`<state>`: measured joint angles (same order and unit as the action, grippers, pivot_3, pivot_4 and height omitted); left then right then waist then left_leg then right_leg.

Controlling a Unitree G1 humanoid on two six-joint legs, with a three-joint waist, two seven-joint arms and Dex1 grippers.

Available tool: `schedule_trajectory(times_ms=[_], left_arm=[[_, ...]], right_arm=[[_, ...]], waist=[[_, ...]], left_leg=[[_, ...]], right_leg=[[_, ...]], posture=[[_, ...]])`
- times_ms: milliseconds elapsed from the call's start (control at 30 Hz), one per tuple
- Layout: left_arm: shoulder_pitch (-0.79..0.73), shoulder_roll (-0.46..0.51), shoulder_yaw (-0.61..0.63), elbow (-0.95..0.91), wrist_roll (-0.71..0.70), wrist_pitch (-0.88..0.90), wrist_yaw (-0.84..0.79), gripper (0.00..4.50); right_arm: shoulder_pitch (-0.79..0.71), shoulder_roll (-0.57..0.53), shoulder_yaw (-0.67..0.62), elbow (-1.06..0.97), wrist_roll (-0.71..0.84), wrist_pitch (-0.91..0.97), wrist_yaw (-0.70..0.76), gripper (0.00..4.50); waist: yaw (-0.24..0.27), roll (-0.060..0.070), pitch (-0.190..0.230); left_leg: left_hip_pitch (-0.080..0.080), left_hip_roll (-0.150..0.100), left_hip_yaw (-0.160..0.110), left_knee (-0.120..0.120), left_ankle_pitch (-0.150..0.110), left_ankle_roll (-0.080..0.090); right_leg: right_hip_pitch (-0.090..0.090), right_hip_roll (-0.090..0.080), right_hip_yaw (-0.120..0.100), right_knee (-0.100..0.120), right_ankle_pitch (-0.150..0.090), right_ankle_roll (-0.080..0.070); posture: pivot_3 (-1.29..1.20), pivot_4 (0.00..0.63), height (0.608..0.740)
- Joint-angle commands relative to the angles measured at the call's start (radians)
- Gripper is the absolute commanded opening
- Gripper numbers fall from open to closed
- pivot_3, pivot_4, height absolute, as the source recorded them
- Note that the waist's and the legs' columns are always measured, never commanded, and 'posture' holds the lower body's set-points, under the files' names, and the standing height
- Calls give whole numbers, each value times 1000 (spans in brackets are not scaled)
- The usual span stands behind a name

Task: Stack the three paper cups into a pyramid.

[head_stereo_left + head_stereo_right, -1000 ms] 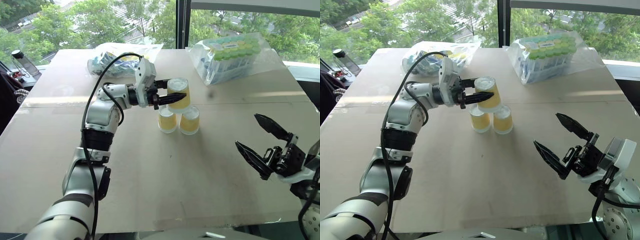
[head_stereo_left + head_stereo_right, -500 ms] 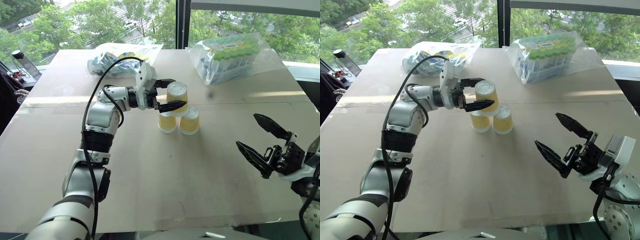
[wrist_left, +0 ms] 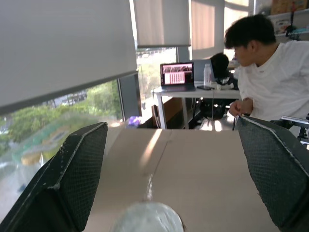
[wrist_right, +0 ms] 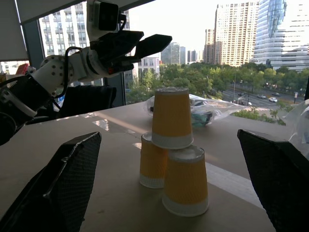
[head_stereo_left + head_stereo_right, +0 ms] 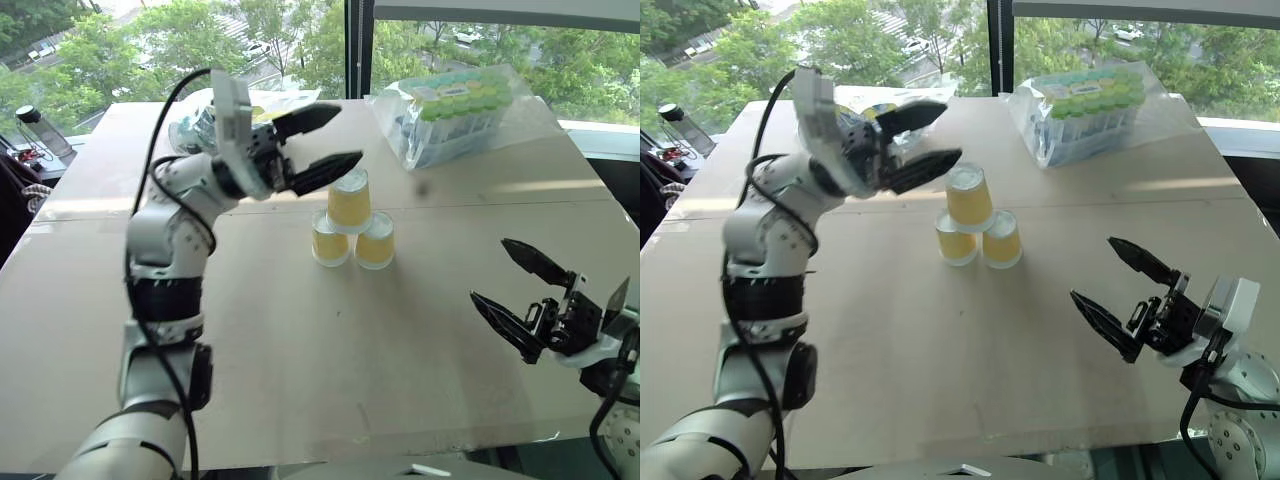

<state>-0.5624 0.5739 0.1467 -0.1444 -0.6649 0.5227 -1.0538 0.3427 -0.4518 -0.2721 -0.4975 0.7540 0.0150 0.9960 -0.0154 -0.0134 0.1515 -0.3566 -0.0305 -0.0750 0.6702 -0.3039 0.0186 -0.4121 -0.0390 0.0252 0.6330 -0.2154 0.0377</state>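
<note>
Past table's right side, person (image 3: pixel 270 77) at desk, beyond left hand (image 5: pixel 318 140).

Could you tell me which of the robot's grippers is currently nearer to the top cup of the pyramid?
Left. The left gripper, open, hangs just up and to the left of the top cup, not touching it. The right gripper, also open, sits far off near the table's right front.

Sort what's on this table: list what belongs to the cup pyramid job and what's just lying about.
Job:
top cup
two base cups
left gripper, open
right gripper, open

Lying about:
wrapped green-capped containers
plastic bag
</note>
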Motion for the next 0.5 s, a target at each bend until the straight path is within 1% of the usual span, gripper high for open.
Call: schedule_trajectory(times_ms=[33, 100, 133, 167, 233, 267, 300, 367, 400, 500], left_arm=[[249, 66, 51, -242, -55, 101, 61, 4370], [480, 59, 57, -372, -45, 111, 122, 4370], [575, 48, 44, -412, -5, 91, 160, 4370], [626, 41, 35, -432, 19, 78, 188, 4370], [760, 2, -36, -434, 141, -42, 226, 4370], [797, -19, -58, -427, 178, -82, 246, 4370], [835, -34, -92, -405, 240, -146, 265, 4370], [861, -72, -118, -352, 314, -218, 317, 4370], [871, -78, -131, -333, 338, -248, 320, 4370], [880, -108, -133, -310, 348, -290, 338, 4370]], right_arm=[[17, -6, -17, 49, -41, -46, 27, 4500], [29, -4, -11, 116, -98, -77, 33, 4500], [34, -3, -4, 143, -112, -82, 39, 4500], [36, -2, 1, 157, -116, -85, 42, 4500], [31, 2, 22, 232, -176, -113, 36, 4500], [27, 3, 29, 260, -200, -126, 34, 4500], [18, 4, 37, 299, -239, -144, 19, 4500], [5, -6, 48, 343, -261, -163, 35, 4500], [-1, -9, 47, 358, -263, -165, 36, 4500], [-16, -29, 48, 379, -266, -143, 31, 4500]], waist=[[-2, 0, 0], [-1, 0, 0], [3, 0, 0], [12, -2, 1], [30, -2, 1], [32, -1, -1], [33, 0, -1], [36, 1, -1], [36, 1, 0], [30, 2, 0]], left_leg=[[-1, 0, -1, 0, 0, 0], [2, 0, 1, 0, -2, 3], [2, 0, 1, -1, -2, 3], [1, 0, 1, -1, -2, 3], [0, 0, -1, 0, -2, 4], [0, 0, -1, 0, -2, 4], [2, 0, -1, 0, -2, 4], [11, 0, 0, 0, -3, 4], [12, 0, 0, 0, -3, 5], [12, 1, -1, 0, -3, 5]], right_leg=[[0, 1, -1, 0, 0, 0], [1, -1, 3, 0, 0, 0], [1, -1, 6, -2, 0, 0], [1, -2, 6, -2, 0, 0], [1, -2, 3, -2, 0, 0], [2, -2, 3, -3, 0, -1], [4, -2, 3, -4, -2, -4], [14, -2, 3, -5, -3, -4], [15, -2, 2, -6, -5, -1], [15, 0, 2, -5, -5, 0]], posture=[[0, 150, 740], [0, 150, 740], [0, 150, 740], [0, 150, 740], [0, 150, 740], [0, 150, 740], [0, 150, 740], [0, 150, 740], [0, 150, 740], [0, 150, 740]])
